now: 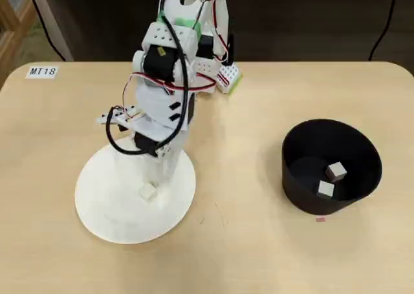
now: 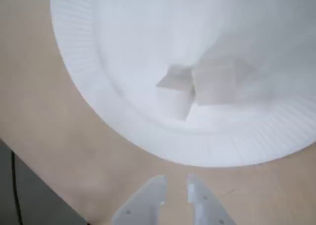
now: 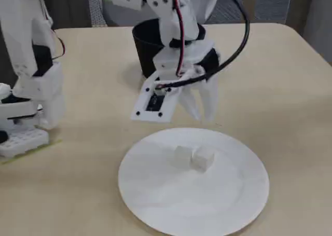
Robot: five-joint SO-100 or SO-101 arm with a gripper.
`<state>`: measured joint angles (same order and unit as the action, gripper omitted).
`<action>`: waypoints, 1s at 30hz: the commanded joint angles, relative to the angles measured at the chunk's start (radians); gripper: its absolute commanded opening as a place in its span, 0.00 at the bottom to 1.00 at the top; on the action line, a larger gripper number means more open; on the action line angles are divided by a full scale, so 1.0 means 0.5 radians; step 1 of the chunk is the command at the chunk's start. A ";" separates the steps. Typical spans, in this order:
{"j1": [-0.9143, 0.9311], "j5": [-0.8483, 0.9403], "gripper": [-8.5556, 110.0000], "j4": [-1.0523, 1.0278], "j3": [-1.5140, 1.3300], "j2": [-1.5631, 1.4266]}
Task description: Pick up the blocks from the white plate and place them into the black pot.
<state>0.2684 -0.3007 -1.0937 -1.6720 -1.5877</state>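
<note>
Two whitish blocks (image 2: 175, 94) (image 2: 215, 81) lie touching each other on the white plate (image 2: 89, 52). In the fixed view they sit near the plate's middle (image 3: 181, 155) (image 3: 203, 159). The overhead view shows only one block (image 1: 148, 192) on the plate (image 1: 103, 203); the arm hides the spot beside it. My gripper (image 3: 202, 116) hangs a little above the plate, beside the blocks, slightly open with nothing between its fingers (image 2: 148, 200). The black pot (image 1: 304, 139) stands to the right and holds two blocks (image 1: 336, 172) (image 1: 325, 189).
The arm's base (image 3: 23, 135) stands at the table's back edge in the overhead view. A label reading MT18 (image 1: 43, 72) is stuck near the back left corner. Bare tabletop (image 1: 239, 197) separates plate and pot.
</note>
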 commanded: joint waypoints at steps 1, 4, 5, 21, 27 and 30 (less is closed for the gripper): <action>0.025 -0.006 0.15 0.021 0.009 -0.009; 0.043 -0.003 0.19 0.046 0.028 0.028; 0.052 -0.003 0.20 0.061 0.031 0.037; 0.156 0.071 0.24 0.153 0.037 0.255; 0.163 0.052 0.24 0.178 0.037 0.316; 0.150 0.028 0.24 0.187 0.037 0.337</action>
<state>0.3451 -0.2761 -1.0124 -1.6720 -1.4143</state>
